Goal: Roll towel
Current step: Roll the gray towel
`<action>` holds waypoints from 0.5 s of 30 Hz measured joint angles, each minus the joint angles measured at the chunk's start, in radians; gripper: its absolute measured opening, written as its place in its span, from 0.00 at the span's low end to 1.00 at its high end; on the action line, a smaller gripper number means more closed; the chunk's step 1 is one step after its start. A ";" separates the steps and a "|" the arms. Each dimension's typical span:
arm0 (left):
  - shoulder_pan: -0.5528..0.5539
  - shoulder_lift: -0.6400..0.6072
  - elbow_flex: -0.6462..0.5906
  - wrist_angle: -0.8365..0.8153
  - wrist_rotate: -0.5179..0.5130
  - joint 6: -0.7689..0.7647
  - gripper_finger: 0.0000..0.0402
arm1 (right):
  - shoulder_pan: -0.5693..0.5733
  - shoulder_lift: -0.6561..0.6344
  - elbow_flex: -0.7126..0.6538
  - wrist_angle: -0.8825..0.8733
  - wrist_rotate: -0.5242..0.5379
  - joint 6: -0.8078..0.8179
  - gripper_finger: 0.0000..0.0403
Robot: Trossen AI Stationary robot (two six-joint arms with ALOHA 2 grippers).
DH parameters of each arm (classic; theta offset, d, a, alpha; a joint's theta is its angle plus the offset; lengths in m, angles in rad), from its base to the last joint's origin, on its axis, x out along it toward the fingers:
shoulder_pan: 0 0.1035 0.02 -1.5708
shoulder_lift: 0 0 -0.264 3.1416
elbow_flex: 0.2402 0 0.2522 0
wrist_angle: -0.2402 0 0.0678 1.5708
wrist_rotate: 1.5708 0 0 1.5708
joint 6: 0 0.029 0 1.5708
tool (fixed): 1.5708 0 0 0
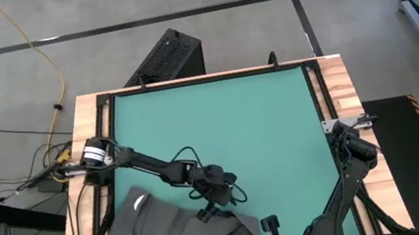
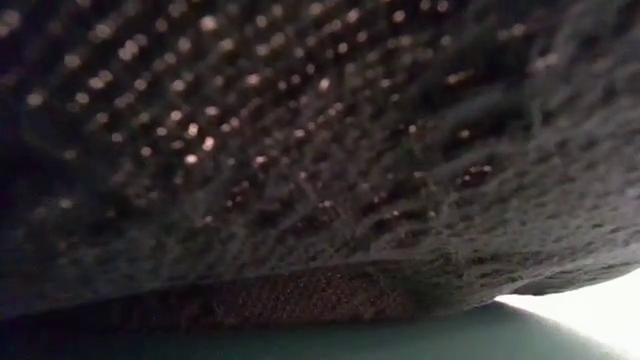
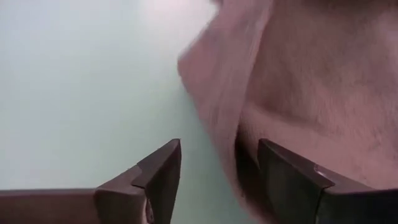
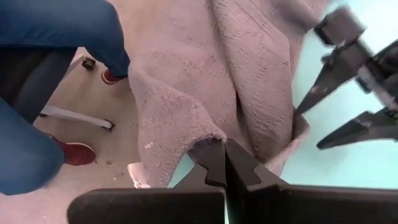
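Left gripper (image 1: 211, 207), high view: fingers spread, poised at towel (image 1: 169, 233) top-right edge, mid-mat. Towel lies rumpled at near-left of green mat (image 1: 219, 124), long axis running left-right along near edge, white tag (image 1: 139, 202) at upper-left corner. Right gripper (image 1: 271, 227) sits low by towel's right end.
Low view: towel fabric (image 2: 300, 150) fills almost whole frame, strip of mat (image 2: 420, 335) below.
Left wrist: fingers (image 3: 163, 177) apart, towel edge (image 3: 249, 124) between them.
Right wrist: right gripper (image 4: 224, 163) closed, pinching towel fold (image 4: 186, 124); other arm's open fingers (image 4: 348, 118) beyond; person's jeans (image 4: 56, 37) & red shoe (image 4: 78, 152) off-table.
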 joint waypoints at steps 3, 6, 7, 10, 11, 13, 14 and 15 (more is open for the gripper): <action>0.000 0.035 0.003 0.023 0.002 -0.010 0.44 | 0.000 -0.001 0.000 0.005 0.000 0.000 0.02; 0.003 0.069 0.020 0.010 0.031 -0.016 0.38 | -0.001 -0.001 0.000 0.010 0.000 -0.006 0.02; 0.004 0.076 0.025 0.008 0.035 -0.017 0.36 | -0.001 -0.001 0.000 0.015 0.000 -0.015 0.02; 0.004 0.083 0.052 -0.021 0.034 -0.016 0.28 | -0.001 -0.001 -0.001 0.025 0.001 -0.039 0.02; 0.004 0.082 0.061 -0.043 0.025 -0.016 0.24 | -0.001 -0.001 -0.001 0.023 0.003 -0.042 0.02; 0.005 0.077 0.085 -0.123 0.003 -0.012 0.15 | -0.001 -0.001 -0.001 0.017 0.008 -0.042 0.03; 0.005 0.074 0.103 -0.176 -0.011 0.000 0.10 | -0.001 -0.001 -0.001 0.010 0.015 -0.042 0.03; 0.005 0.067 0.123 -0.236 -0.030 0.016 0.05 | -0.001 -0.001 -0.001 0.008 0.031 -0.042 0.03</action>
